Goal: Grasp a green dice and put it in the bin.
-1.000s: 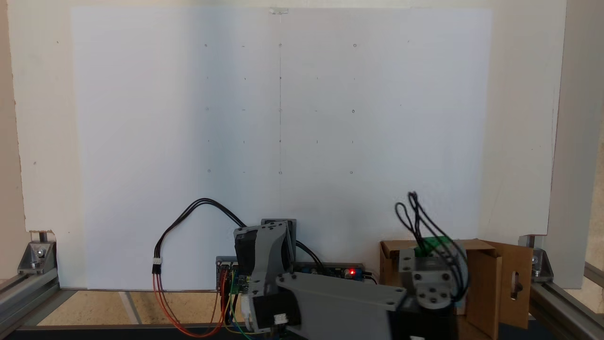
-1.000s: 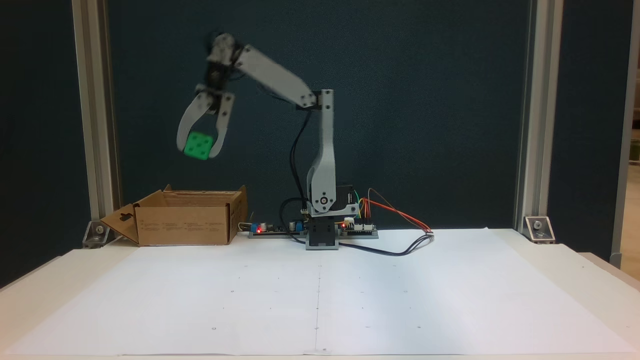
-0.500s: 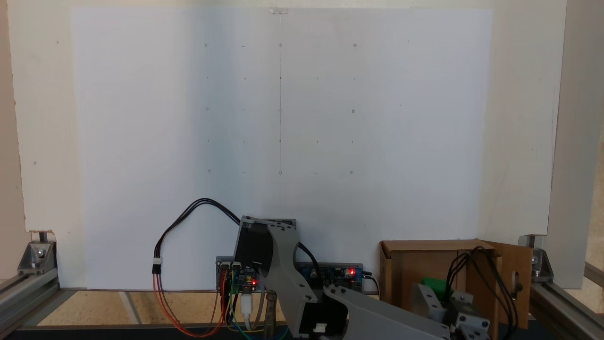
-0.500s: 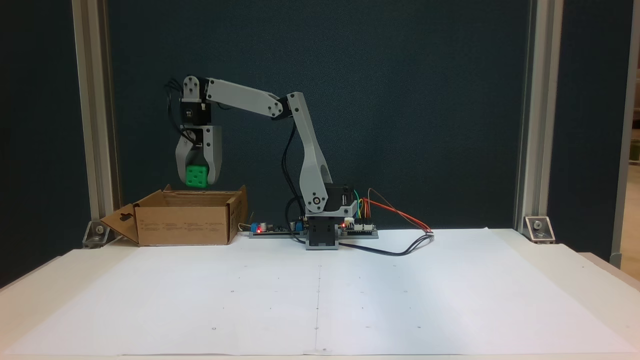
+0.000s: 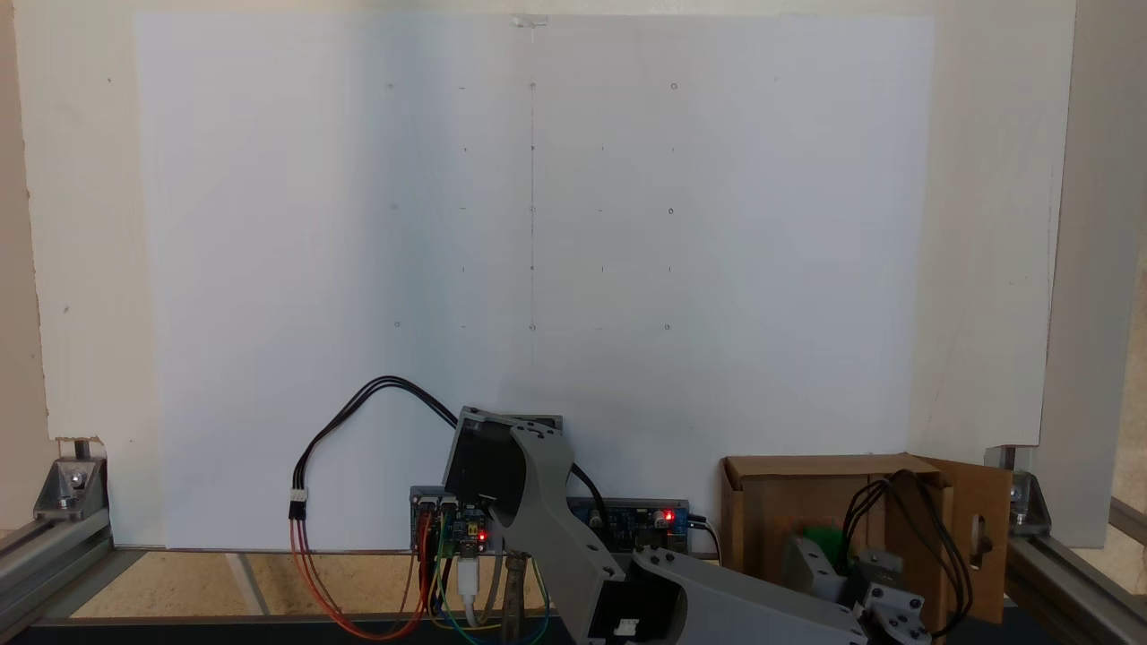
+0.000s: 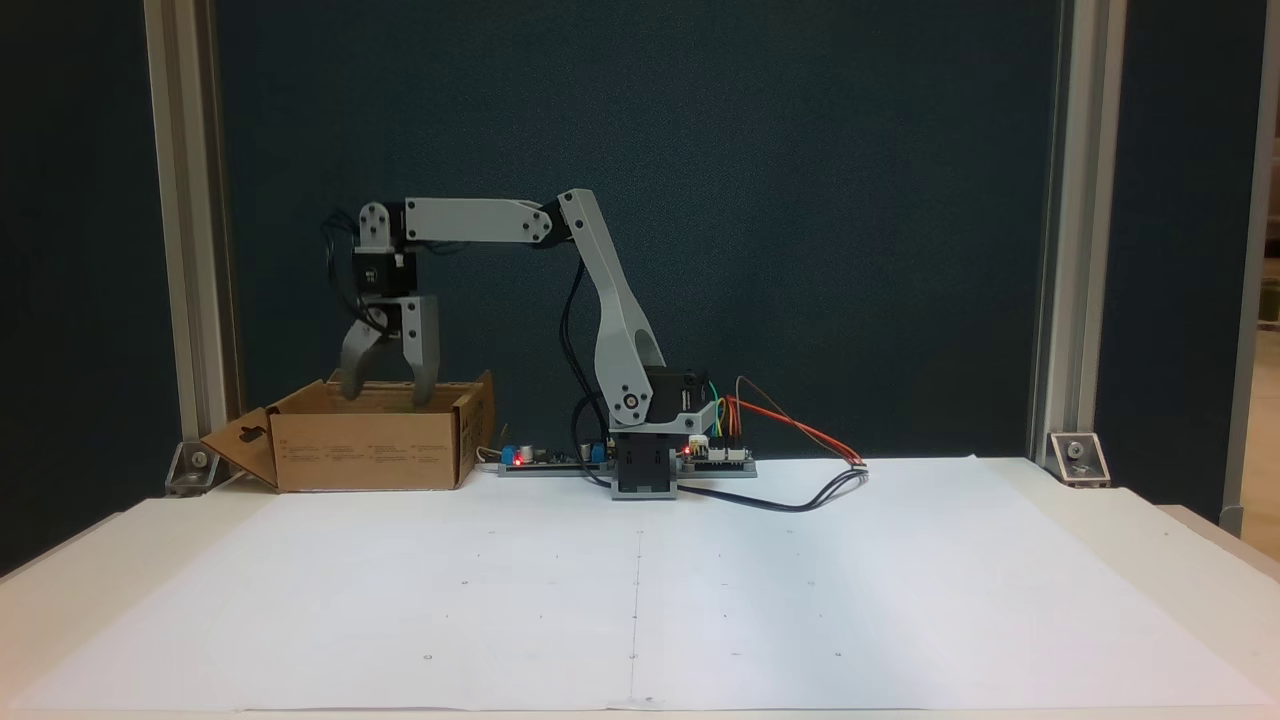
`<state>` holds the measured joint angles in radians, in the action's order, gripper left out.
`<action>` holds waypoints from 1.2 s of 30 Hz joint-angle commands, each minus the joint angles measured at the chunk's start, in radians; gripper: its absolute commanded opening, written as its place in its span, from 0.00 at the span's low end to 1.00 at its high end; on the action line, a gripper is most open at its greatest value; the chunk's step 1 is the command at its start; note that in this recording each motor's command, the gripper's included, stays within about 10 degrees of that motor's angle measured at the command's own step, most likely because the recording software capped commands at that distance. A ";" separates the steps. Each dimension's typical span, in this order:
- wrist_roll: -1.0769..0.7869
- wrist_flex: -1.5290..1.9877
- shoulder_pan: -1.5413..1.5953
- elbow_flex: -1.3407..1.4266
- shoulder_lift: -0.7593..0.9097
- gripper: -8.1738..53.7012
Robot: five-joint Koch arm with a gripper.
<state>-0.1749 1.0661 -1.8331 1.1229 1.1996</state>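
Observation:
The bin [image 6: 370, 450] is a brown cardboard box at the left back of the table in a fixed view; its slotted flap [image 6: 238, 440] hangs out to the left. My gripper [image 6: 385, 398] points straight down over it, jaws spread apart with nothing between them, and its tips dip just past the box's rim. From the opposite side, a patch of the green dice [image 5: 823, 541] shows inside the bin [image 5: 762, 502], low down and partly hidden behind the gripper's body.
The arm's base [image 6: 645, 465] stands at the table's back centre with circuit boards [image 6: 540, 458] and loose wires [image 6: 800, 440] beside it. Aluminium posts [image 6: 190, 230] rise at the table's left and right sides. A large white paper sheet [image 6: 640, 590] covers the table.
The arm lowered the gripper from above the bin to its rim. The jaws opened, and the green dice left them and now lies inside the box.

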 commanded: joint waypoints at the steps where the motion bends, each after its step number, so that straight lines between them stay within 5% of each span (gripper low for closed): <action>1: -0.046 -0.055 0.003 -0.031 0.037 0.88; 8: 0.259 -0.364 0.261 -0.032 0.262 0.85; 18: 0.301 -0.431 0.949 0.037 0.531 0.85; 28: 0.298 -0.704 1.531 0.644 0.828 0.85; 36: 0.278 -1.072 1.675 1.180 1.048 0.85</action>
<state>0.0859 0.1150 -0.1733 2.3209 2.2197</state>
